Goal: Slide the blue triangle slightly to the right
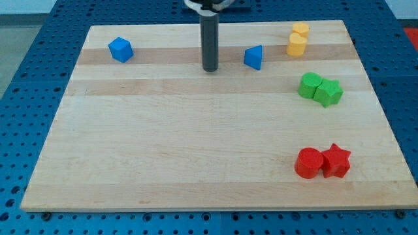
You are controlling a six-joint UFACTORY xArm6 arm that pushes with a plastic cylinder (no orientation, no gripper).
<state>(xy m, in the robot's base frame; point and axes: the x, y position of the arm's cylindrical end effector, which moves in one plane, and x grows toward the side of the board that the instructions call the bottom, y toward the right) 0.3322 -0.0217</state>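
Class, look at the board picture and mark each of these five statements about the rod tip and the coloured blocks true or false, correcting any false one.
1. My tip stands to the view's left of the blue triangle, with a gap between them. True.
2. The two red blocks sit near the view's top left. False: the red cylinder and red star lie side by side at the view's bottom right.
3. The two yellow blocks are close together near the view's top right. True.
4. The blue cube touches the blue triangle. False: it lies far off at the view's left.
5. The green blocks lie left of my tip. False: they lie to its right.
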